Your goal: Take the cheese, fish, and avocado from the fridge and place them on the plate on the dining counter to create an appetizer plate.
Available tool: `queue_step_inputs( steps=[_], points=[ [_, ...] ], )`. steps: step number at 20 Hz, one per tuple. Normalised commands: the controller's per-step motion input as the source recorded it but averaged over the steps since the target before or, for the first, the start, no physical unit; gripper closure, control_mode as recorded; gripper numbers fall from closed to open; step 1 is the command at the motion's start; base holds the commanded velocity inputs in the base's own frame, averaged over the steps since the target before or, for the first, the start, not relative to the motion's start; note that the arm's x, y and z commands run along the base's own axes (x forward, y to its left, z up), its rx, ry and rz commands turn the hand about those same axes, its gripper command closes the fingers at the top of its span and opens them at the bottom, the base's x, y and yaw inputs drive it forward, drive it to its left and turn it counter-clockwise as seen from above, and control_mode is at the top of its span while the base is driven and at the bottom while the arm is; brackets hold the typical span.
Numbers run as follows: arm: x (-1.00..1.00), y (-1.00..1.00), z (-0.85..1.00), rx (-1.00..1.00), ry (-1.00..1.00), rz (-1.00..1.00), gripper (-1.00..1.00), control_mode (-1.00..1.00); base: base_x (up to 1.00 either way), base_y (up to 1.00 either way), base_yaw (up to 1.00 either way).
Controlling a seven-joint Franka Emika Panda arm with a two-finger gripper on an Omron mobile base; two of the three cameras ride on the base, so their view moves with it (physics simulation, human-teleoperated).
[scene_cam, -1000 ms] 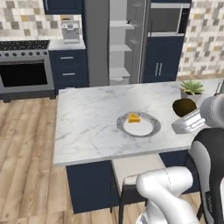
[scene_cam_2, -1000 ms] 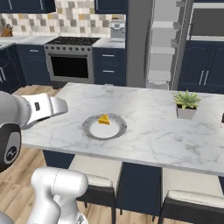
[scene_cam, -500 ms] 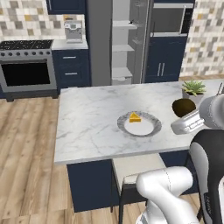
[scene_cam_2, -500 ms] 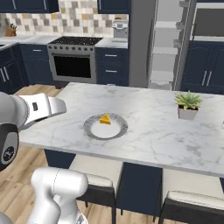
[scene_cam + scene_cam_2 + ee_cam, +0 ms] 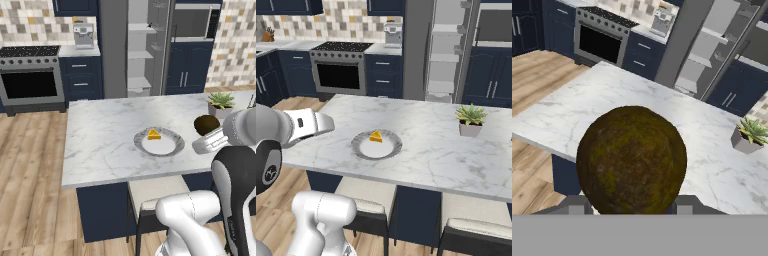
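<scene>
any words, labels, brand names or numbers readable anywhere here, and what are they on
None can be read.
A small dark mark on the arm's white link in the right base view: too small to read.
The coffee machine, oven and fridge carry no legible lettering.

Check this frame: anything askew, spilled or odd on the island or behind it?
Nothing spilled or damaged. The fridge stands open behind the dining counter. The cheese lies off-centre on the plate, toward its far rim. The gripper holds the avocado above the counter, right of the plate.
</scene>
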Motion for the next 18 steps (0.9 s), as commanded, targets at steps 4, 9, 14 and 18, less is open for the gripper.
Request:
queue_step_inputs(
  steps=[4, 9, 14, 18],
  points=[
    [0.44, 0.00, -0.38, 0.00, 0.18, -0.05, 1.00, -1.00, 0.00, 0.00, 0.00],
    [0.24, -0.15, -0.26, 0.00, 0.21, -0.06, 1.00, -1.00, 0.00, 0.00, 0.00],
    [0.06, -0.45, -0.21, 0.00, 0.20, -0.03, 1.00, -1.00, 0.00, 0.00, 0.00],
    [0.01, -0.54, -0.27, 0.00, 0.18, -0.04, 1.00, -1.00, 0.00, 0.00, 0.00]
  ],
)
